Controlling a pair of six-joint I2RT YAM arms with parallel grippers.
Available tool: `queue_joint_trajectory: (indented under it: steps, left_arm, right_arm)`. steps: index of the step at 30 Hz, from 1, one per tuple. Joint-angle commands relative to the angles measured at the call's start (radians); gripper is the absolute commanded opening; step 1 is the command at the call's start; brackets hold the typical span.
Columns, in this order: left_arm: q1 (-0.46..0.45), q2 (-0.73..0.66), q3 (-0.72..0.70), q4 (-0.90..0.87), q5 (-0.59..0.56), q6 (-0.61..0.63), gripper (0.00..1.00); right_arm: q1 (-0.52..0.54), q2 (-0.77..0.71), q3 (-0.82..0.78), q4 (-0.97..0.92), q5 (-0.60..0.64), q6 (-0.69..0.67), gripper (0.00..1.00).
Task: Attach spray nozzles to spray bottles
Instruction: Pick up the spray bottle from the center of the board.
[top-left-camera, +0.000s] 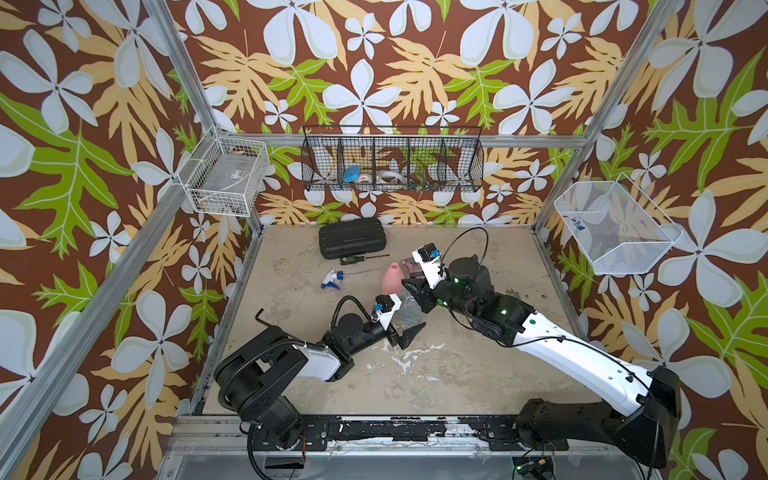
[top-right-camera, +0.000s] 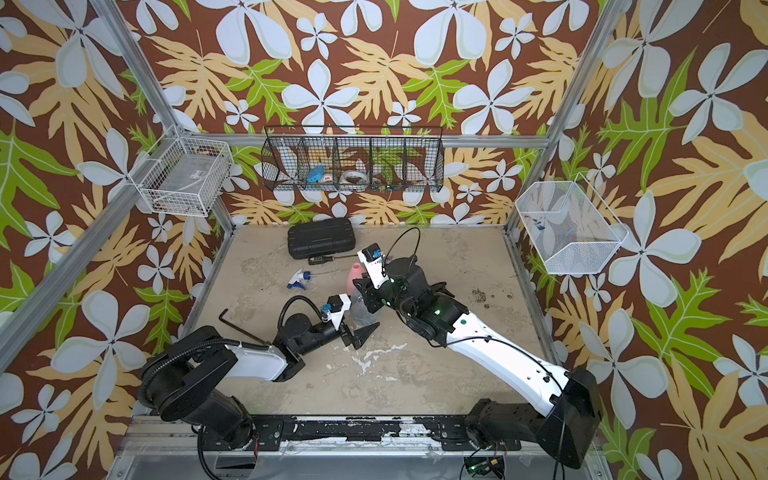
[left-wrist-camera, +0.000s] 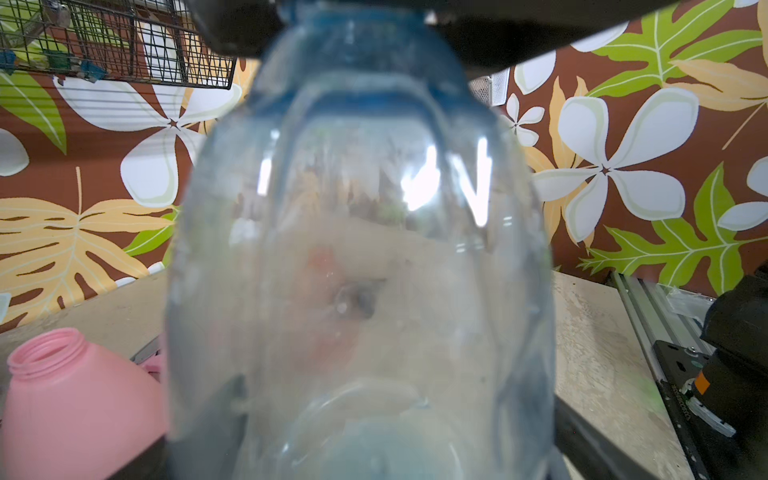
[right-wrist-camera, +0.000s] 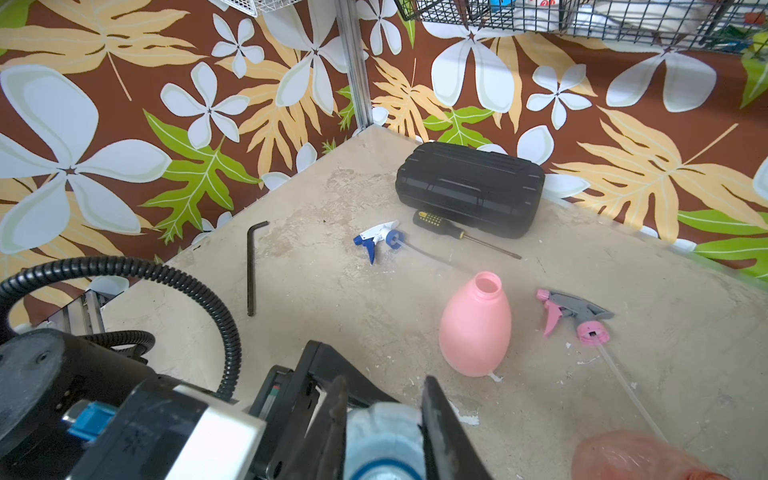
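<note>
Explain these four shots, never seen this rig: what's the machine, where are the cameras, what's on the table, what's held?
The machine is two robot arms working over a table. Two pictures look down from one overhead stereo camera. The other two come from a camera on each arm's wrist.

The right end effector is shut on the neck of a clear bluish spray bottle. The left end effector is open close to that bottle, gripping nothing.

On the table lie a white-and-blue spray nozzle, a grey-and-pink spray nozzle, a hex key, a screwdriver and a black case. A pink spray bottle stands there uncapped. An orange-red bottle shows at the edge of the right wrist view.
</note>
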Motion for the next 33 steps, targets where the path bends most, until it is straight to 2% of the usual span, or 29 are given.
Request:
queue_joint_trajectory:
  steps: [1,13,21,23,28,30,33]
  left_arm:
    - [0.002,-0.015,-0.009,0.026,0.007,0.02,0.97]
    - [0.005,-0.052,0.003,-0.043,-0.016,0.03,0.88]
    - [0.005,-0.154,-0.091,0.035,-0.117,0.022,0.77]
    - [0.006,-0.202,-0.112,0.0,-0.141,0.022,0.74]
    - [0.006,-0.364,-0.127,-0.221,-0.185,0.001,0.71]
    - [0.006,-0.436,-0.131,-0.297,-0.23,-0.045,0.69]
    - [0.006,-0.545,-0.136,-0.405,-0.278,-0.106,0.68]
  right_arm:
    - [0.006,0.004,0.012,0.022,0.004,0.006,0.0]
    - [0.045,0.026,0.047,0.006,0.019,-0.002,0.0]
    - [0.05,0.053,0.108,-0.027,0.008,-0.003,0.0]
    - [0.05,0.059,0.129,-0.041,-0.003,-0.001,0.1]
    - [0.049,0.075,0.186,-0.069,0.034,-0.009,0.4]
    - [0.046,0.09,0.23,-0.084,0.056,-0.012,0.45]
    - [0.025,0.132,0.326,-0.124,0.022,-0.02,0.48]
